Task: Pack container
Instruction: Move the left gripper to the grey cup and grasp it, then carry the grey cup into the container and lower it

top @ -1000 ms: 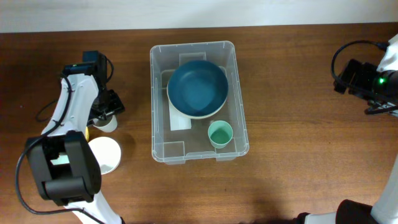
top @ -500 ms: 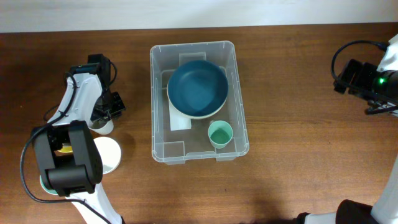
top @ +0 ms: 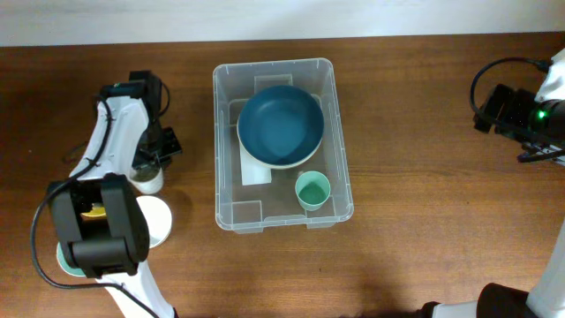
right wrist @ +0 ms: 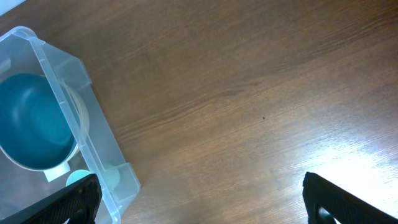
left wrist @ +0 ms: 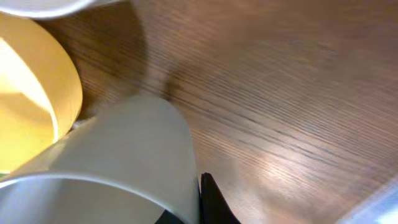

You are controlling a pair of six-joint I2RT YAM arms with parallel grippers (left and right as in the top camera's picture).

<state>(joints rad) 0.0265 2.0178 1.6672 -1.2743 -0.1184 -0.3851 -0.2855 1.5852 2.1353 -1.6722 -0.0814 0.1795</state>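
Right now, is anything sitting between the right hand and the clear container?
No. The right wrist view shows only bare wooden table between the open right hand and the container; the overhead view agrees.

Container [top: 274, 64] is clear, bowl [top: 280, 126] teal, blurred cup [left wrist: 124, 155] pale green.

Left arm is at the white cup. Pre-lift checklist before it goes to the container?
1. Jaws of left gripper shut on white cup wall: ok.
2. Cup free of the yellow bowl beside it: cannot tell, very close.
3. Bare table between cup and container: ok.
4. Room in container: ok, the corner beside the green cup is bare; the blue bowl fills the far half.
5. The right gripper out of the way: ok, open, off to the container's right.
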